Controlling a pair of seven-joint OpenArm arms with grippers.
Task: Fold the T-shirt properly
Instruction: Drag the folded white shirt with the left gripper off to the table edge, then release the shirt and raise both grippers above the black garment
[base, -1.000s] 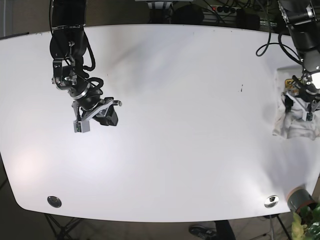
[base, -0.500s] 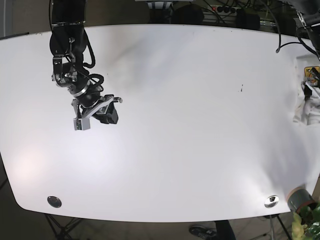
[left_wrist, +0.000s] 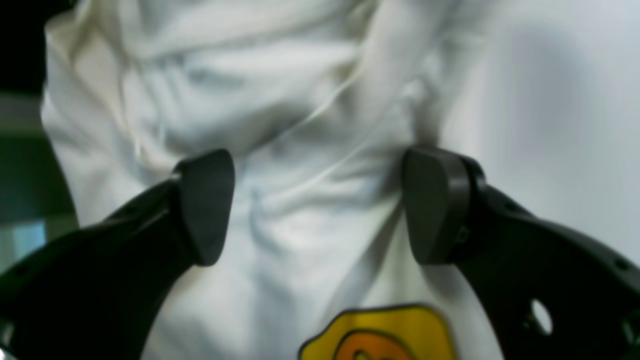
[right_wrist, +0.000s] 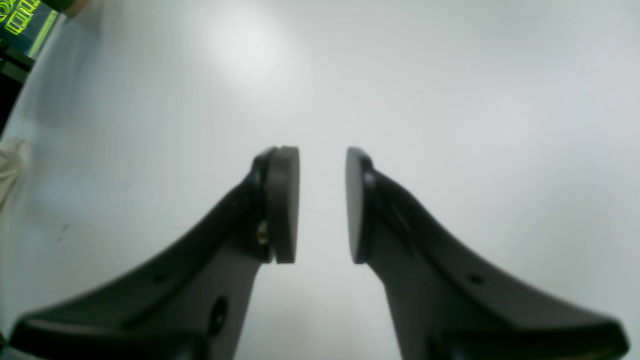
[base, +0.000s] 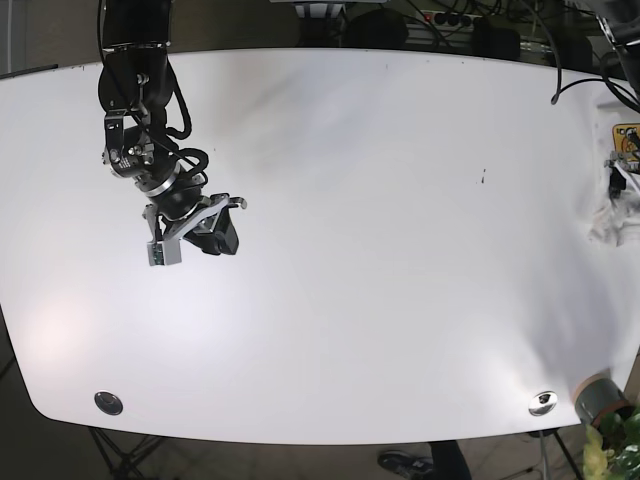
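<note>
White T-shirt (left_wrist: 300, 125) lies bunched between the spread left gripper (left_wrist: 317, 205); right gripper (right_wrist: 322, 205), slightly parted, grasps nothing above the table (right_wrist: 450, 100).

I see the T-shirt (left_wrist: 310, 150) as a crumpled white bundle, creased and unfolded, with a yellow-and-orange print on it. In the base view it lies bunched at the far right table edge (base: 618, 215).
</note>
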